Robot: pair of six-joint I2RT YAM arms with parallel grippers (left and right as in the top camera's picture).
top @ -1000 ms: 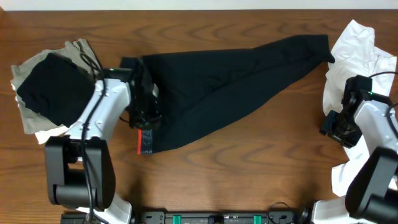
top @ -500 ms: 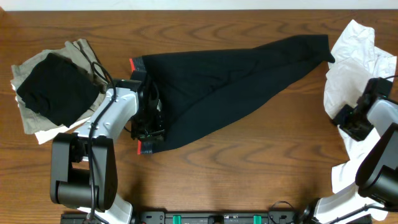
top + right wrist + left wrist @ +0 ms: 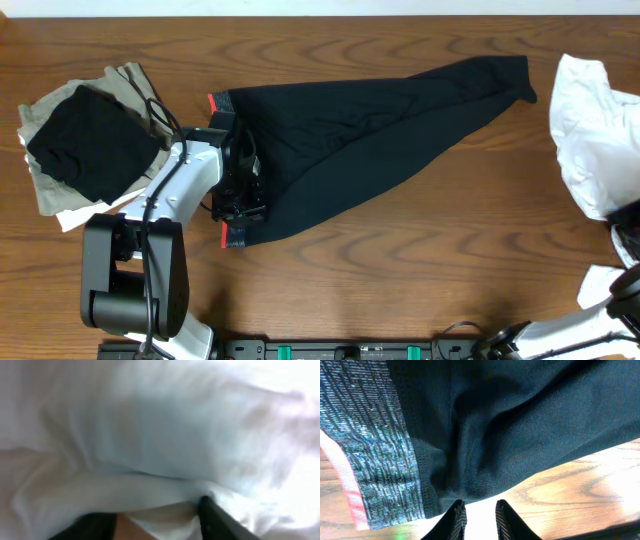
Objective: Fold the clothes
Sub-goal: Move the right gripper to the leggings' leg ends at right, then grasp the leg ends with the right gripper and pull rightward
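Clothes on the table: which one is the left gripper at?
The black leggings, mid-table: the left gripper is at their grey waistband. White shirt and khaki pile lie apart.

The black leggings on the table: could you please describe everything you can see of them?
The leggings are long, black and stretchy-looking, lying flat and lightly creased across the wooden table, legs together, running up toward the far right. Their grey patterned waistband, edged coral-red, lies at the left. The left gripper sits over the waist end, its fingers narrowly apart at the fabric's edge. No other garment touches them.
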